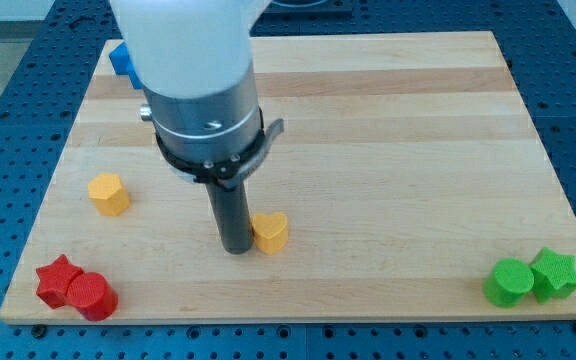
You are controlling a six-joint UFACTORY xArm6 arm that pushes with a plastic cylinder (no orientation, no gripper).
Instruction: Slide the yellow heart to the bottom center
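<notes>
The yellow heart (271, 232) lies on the wooden board (388, 120), a little left of centre and near the view's bottom. My tip (236, 249) stands right against the heart's left side, touching or almost touching it. The arm's white and grey body above it hides part of the board at the view's top left.
A yellow hexagon block (109, 193) lies to the left. A red star (56, 279) and a red cylinder (91, 295) sit at the bottom left corner. A green cylinder (509, 282) and a green star (555, 273) sit at the bottom right. A blue block (122, 60) shows at the top left, partly hidden.
</notes>
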